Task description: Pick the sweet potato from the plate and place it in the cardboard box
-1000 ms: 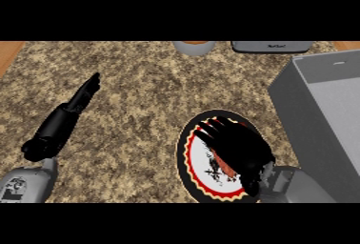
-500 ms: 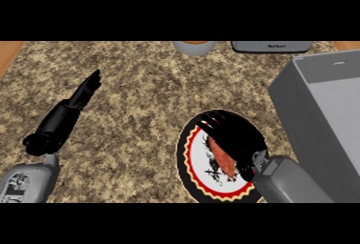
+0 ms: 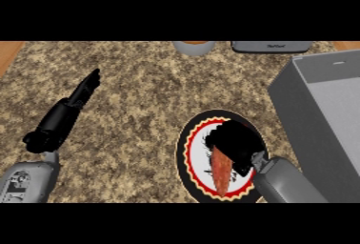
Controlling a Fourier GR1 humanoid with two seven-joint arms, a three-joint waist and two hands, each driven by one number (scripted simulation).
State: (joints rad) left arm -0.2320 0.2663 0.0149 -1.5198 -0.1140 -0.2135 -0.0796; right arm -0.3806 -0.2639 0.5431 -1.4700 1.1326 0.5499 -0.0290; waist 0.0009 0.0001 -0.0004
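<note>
The right hand [image 3: 235,140] lies over the upper part of the plate [image 3: 188,157], its black fingers curled down on the top end of the sweet potato [image 3: 223,172]. The sweet potato is a long reddish-brown piece that runs from under the hand's palm toward the lower rim of the plate, lying on the plate's white centre. Whether the fingers actually close round it or only cover it cannot be told, since the hand hides that end. The grey forearm comes in from below and to the right of the hand. Just to the right of the hand stands the cardboard box [image 3: 316,119], grey-walled and open at the top, well clear of the plate's rim. Far to the left of the right hand, the left hand [image 3: 67,114] rests above the speckled worktop [image 3: 141,95] with its fingers straight and released, holding nothing.
</note>
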